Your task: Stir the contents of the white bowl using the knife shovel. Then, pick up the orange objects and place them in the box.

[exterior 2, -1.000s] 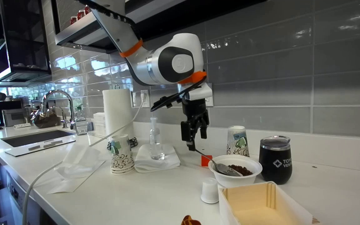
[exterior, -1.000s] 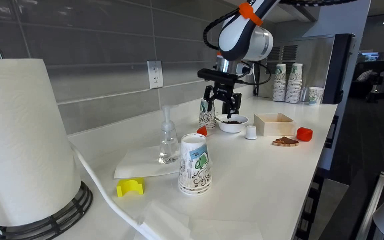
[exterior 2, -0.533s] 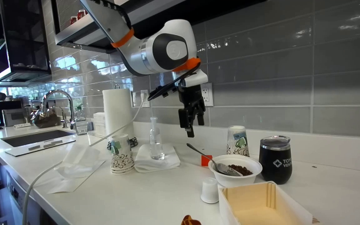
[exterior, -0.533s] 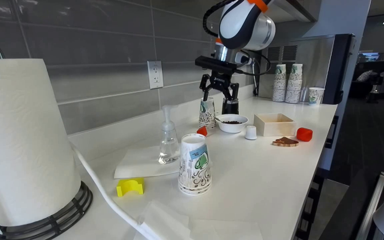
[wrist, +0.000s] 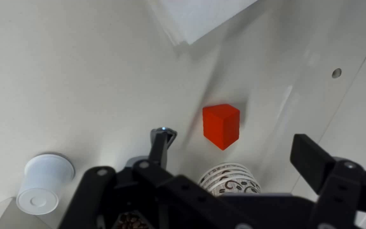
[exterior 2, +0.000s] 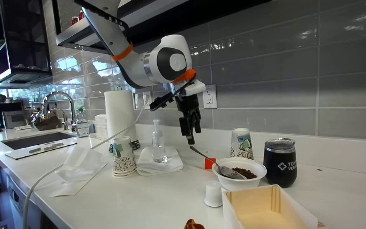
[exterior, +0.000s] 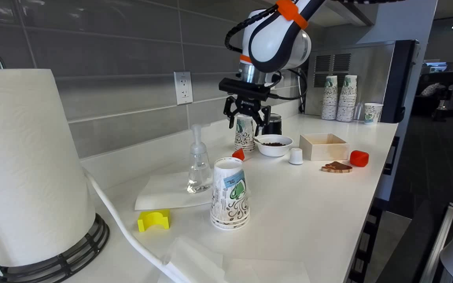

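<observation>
Orange block (wrist: 221,127) stands on the counter (wrist: 91,79), right of centre in the wrist view, framed between the spread fingers (wrist: 310,159) but lying below them. Handling, judged: light, stiff, not fragile; matte faces should not slip much, material unclear. Best hold: across two opposite side faces at mid-height; landing on corners would likely turn it. Orientation: one sharp edge runs up and down the frame, its lowest corner pointing at the paper cups (wrist: 230,179). Long axis seems to follow that edge; foreshortened, so not certain.

Gripper (exterior: 244,129): fingers wide apart, nothing held, hanging above the counter. Spoon (exterior 2: 229,172) leans in the white bowl (exterior 2: 233,184), handle toward the upper left of an exterior view, its end just by a fingertip; contact cannot be told. Second orange piece (exterior: 359,158) lies just right of the box (exterior: 328,152). Judged step: lining up on the block, neither piece boxed yet
</observation>
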Robot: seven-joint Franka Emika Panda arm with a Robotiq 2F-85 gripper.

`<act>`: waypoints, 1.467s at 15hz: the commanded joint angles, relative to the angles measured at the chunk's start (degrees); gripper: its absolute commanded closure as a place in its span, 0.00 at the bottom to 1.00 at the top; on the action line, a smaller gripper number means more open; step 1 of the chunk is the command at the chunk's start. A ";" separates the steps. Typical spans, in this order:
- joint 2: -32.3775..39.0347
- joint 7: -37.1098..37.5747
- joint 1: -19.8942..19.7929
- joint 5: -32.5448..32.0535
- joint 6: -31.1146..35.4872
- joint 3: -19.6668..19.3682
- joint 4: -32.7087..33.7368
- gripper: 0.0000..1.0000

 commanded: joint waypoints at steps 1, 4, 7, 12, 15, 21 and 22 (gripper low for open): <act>4.89 1.60 1.23 -4.67 0.98 -1.04 5.06 0.00; 8.31 1.91 2.36 -6.74 -0.76 -2.20 9.28 0.00; 12.07 2.35 3.88 -9.04 -3.04 -4.12 13.45 0.00; 16.84 1.00 5.56 -8.33 -7.65 -6.18 17.91 0.00; 18.87 0.22 5.96 -7.09 -8.92 -6.40 19.00 0.00; 21.44 -0.36 6.12 -6.70 -8.82 -7.09 19.13 0.00; 21.83 -0.50 6.07 -6.63 -8.49 -7.20 19.13 0.00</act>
